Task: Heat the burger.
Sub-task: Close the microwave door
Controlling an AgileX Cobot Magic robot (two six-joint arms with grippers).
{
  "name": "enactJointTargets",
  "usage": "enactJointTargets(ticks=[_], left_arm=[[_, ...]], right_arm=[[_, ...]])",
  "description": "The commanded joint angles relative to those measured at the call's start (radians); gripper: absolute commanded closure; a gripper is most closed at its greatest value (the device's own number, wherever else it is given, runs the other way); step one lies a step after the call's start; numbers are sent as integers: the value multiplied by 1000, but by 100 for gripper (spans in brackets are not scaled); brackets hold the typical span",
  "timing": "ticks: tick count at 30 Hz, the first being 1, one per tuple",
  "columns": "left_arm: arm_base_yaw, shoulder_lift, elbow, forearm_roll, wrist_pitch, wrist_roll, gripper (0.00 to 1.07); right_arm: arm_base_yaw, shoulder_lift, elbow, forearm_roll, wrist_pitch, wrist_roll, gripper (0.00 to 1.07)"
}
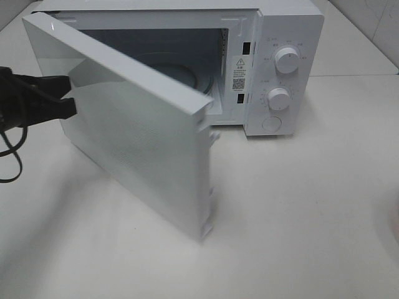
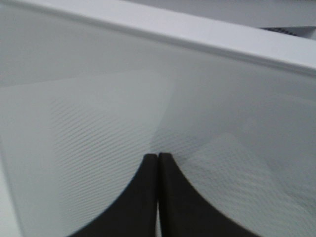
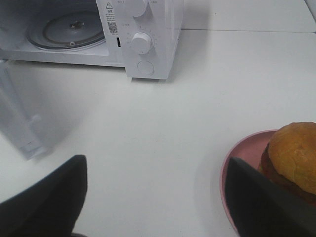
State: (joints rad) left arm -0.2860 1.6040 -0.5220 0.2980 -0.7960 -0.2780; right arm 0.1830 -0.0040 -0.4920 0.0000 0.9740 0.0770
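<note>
White microwave (image 1: 274, 68) is the reference: door (image 1: 134, 134) swung wide open, glass turntable (image 3: 66, 30) visible inside. Left gripper (image 2: 157, 157) has its fingers pressed together, tips right at the door's outer face; contact unclear. Right gripper (image 3: 153, 197) spread wide, holding nothing, out in front of the microwave's dial side. Burger (image 3: 292, 157) sits on pink plate (image 3: 242, 163) beside that gripper's finger, well apart from the microwave.

burger (image 3: 295, 157) and plate (image 3: 232, 173) cut off at frame edge, part-hidden behind right finger (image 3: 261, 207); door (image 1: 134, 128) hides microwave (image 1: 283, 75) cavity's left side.
</note>
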Motion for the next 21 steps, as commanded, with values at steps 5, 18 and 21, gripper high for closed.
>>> enactJointTargets(ticks=[5, 18, 21], left_arm=[[-114, 55, -124, -73, 74, 6, 107], [-254, 157, -329, -227, 211, 98, 107], [-270, 186, -371, -264, 227, 137, 107]], right_arm=[[-7, -30, 2, 0, -19, 0, 32], [-7, -30, 2, 0, -19, 0, 32], [-7, -30, 2, 0, -19, 0, 32]])
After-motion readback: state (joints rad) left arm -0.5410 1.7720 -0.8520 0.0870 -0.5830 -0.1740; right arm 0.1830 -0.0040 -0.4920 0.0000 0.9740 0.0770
